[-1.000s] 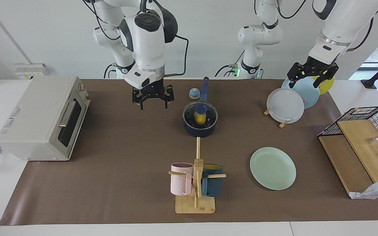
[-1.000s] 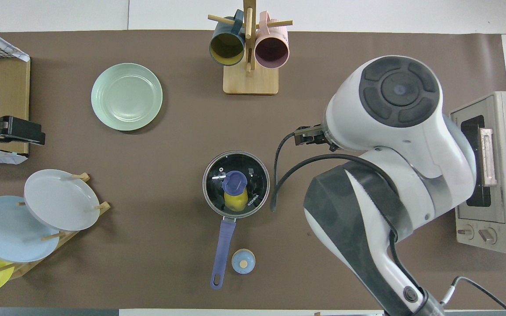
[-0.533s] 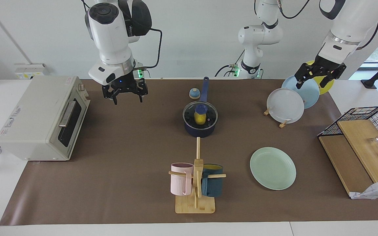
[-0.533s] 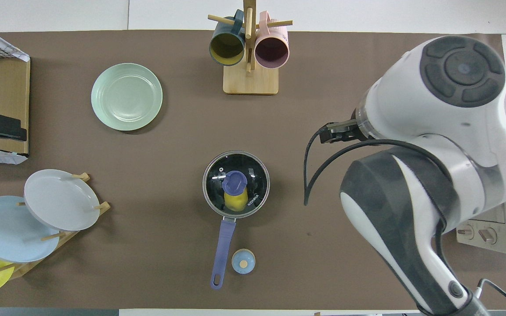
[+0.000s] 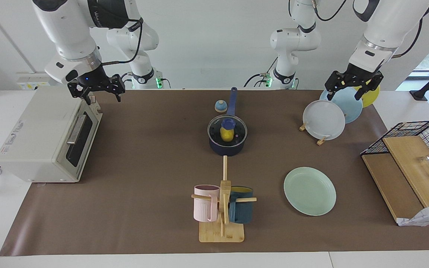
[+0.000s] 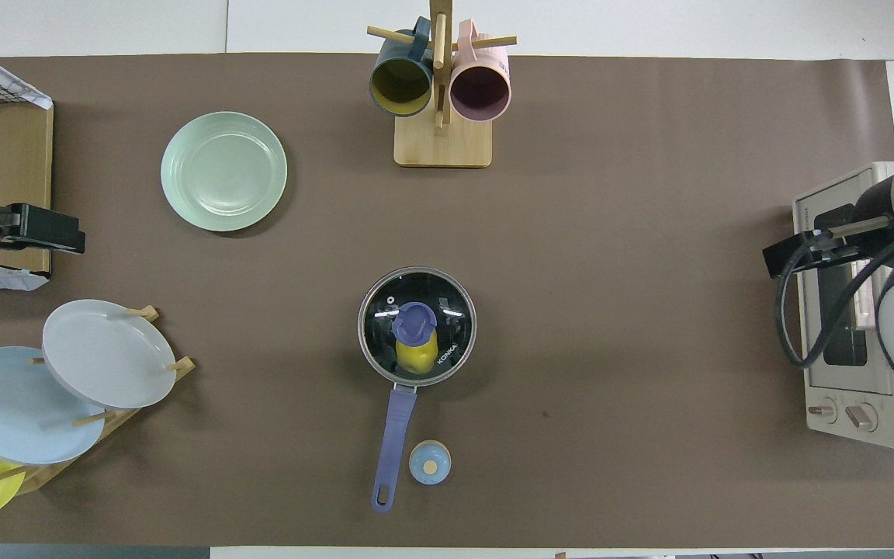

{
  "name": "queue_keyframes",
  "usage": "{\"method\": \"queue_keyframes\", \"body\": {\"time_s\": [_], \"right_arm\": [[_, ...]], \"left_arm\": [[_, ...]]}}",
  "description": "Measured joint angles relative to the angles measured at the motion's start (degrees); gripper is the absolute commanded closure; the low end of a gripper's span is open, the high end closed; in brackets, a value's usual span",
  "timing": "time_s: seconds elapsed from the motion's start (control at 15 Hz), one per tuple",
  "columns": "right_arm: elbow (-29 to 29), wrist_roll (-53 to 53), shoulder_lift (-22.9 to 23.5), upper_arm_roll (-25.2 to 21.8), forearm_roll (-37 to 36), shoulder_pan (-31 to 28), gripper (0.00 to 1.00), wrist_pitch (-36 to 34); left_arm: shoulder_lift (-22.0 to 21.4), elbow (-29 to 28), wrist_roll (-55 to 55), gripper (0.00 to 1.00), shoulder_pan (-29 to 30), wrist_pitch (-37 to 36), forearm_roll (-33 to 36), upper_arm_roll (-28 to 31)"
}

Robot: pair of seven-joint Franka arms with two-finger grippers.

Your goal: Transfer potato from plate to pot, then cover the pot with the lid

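**Pot covered, right arm swings clear**

The big change in the last second is the right arm: it was hanging over the bare mat just beside the pot (image 5: pixel 228 143), and it has now swept off toward its own end of the table. The right gripper (image 5: pixel 96 89) hangs over the top corner of the toaster oven (image 5: pixel 47 136), its fingers spread and holding nothing. The left gripper (image 5: pixel 352 87) has barely shifted; it waits near the upright plates in the rack (image 5: pixel 331 115), fingers also spread and empty.

Nothing on the mat has moved. The potato (image 5: pixel 227 135) sits inside the pot, yellow showing through the glass. The lid (image 5: pixel 227 128) rests level on the pot's rim, its blue knob at the centre. The green plate (image 5: pixel 310 191) lies bare, farther from the robots than the pot and toward the left arm's end. The little bell (image 5: pixel 220 106) stands by the pot handle, the mug stand (image 5: pixel 222 212) farther out.

From where I stand, both steps look done: potato in, lid on. The right arm's retreat reads as pulling back after its last job, with nothing left to pick up.
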Motion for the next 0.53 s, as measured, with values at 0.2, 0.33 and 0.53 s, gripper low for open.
{"method": "queue_keyframes", "body": {"time_s": [0.2, 0.33, 0.53], "right_arm": [[-0.1, 0.0, -0.1, -4.4, 0.0, 4.2, 0.00, 0.0], [-0.2, 0.0, -0.1, -7.3, 0.0, 6.7, 0.00, 0.0], [-0.3, 0.0, 0.0, -9.5, 0.0, 8.0, 0.00, -0.1]], "left_arm": [[-0.2, -0.5, 0.0, 0.00, 0.0, 0.0, 0.0, 0.0], [-0.3, -0.6, 0.0, 0.00, 0.0, 0.0, 0.0, 0.1], [-0.8, -1.7, 0.0, 0.00, 0.0, -0.1, 0.0, 0.2]]}}
